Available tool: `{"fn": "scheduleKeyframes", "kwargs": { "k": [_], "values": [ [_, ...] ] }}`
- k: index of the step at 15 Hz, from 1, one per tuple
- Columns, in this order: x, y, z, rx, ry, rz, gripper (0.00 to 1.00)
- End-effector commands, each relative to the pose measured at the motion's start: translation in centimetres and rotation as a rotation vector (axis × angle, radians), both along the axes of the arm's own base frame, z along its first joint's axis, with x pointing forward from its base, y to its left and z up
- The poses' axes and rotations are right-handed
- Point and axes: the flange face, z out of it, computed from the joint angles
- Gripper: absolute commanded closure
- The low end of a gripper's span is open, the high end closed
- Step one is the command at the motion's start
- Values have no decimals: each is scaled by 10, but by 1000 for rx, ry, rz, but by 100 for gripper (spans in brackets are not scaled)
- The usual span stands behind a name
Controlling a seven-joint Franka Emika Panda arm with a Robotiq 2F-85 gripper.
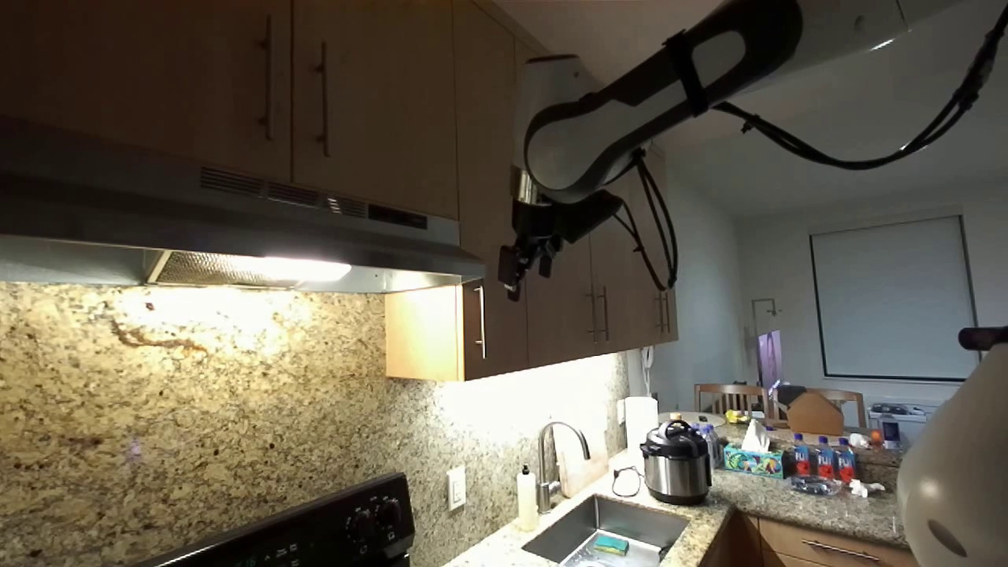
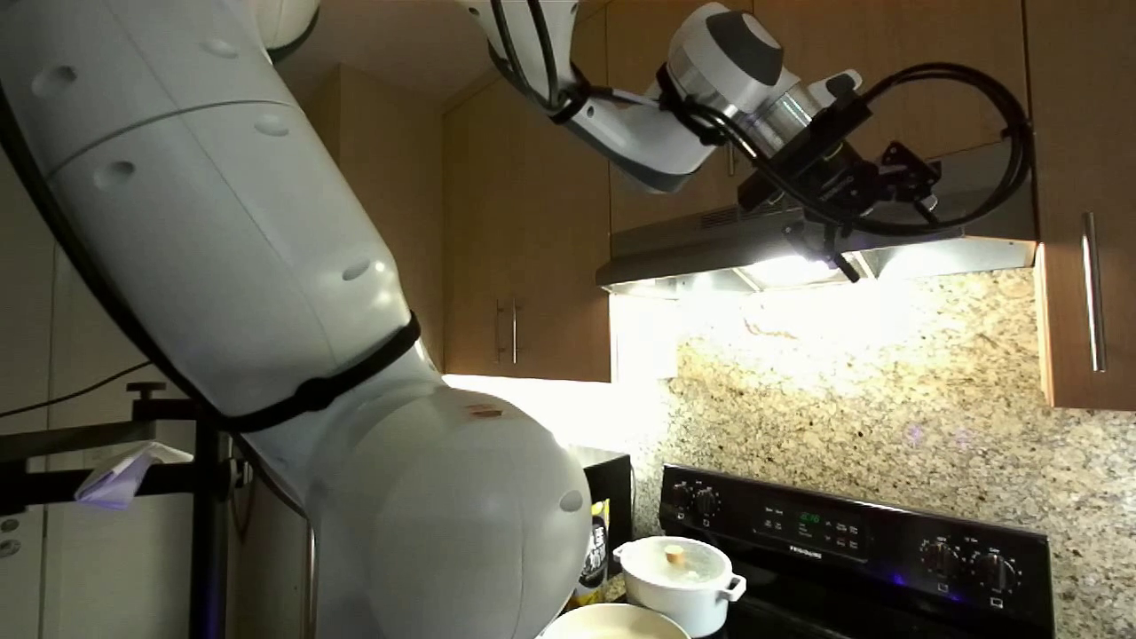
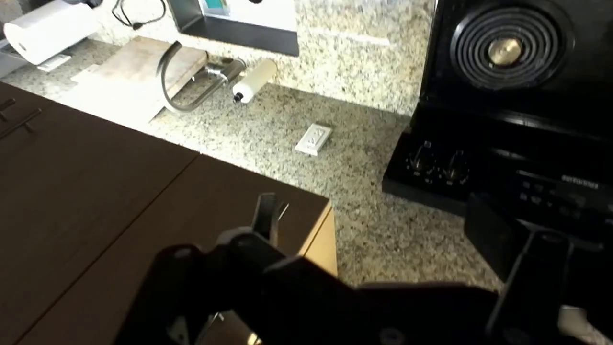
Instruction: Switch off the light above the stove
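Note:
The light (image 1: 307, 270) glows under the range hood (image 1: 236, 216); the lit lamp (image 2: 790, 271) also shows in an exterior view. A dark control strip (image 1: 398, 216) sits at the end of the vents on the hood's front; single switches are too small to make out. The stove (image 2: 808, 532) stands below, and its burner and knobs show in the wrist view (image 3: 505, 51). My gripper (image 1: 526, 268) is open and empty, in the air near the hood's end by the cabinet. In the wrist view its fingers (image 3: 378, 225) are wide apart with nothing between them.
Upper cabinets (image 1: 543, 315) with bar handles adjoin the hood. Below are the sink (image 1: 606, 512), faucet (image 1: 543, 465), soap bottle (image 1: 527, 498) and wall outlet (image 1: 456, 487). A white pot (image 2: 679, 586) stands on the stove. Cables (image 2: 1012, 151) loop around the wrist.

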Motion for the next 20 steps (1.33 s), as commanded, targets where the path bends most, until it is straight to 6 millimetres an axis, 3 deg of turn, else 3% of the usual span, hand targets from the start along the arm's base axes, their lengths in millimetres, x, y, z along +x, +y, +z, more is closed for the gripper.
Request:
{"fn": "scheduleKeyframes", "kwargs": {
  "k": [1,5,9,11,12,20],
  "values": [
    [14,-13,29,123,-162,-13,0],
    [28,-27,59,245,-364,34,0],
    [48,-22,84,344,-563,127,0],
    [55,-12,88,415,-640,174,0],
    [45,-16,85,381,-585,126,0],
    [52,-13,83,385,-580,136,0]
  ]
}}
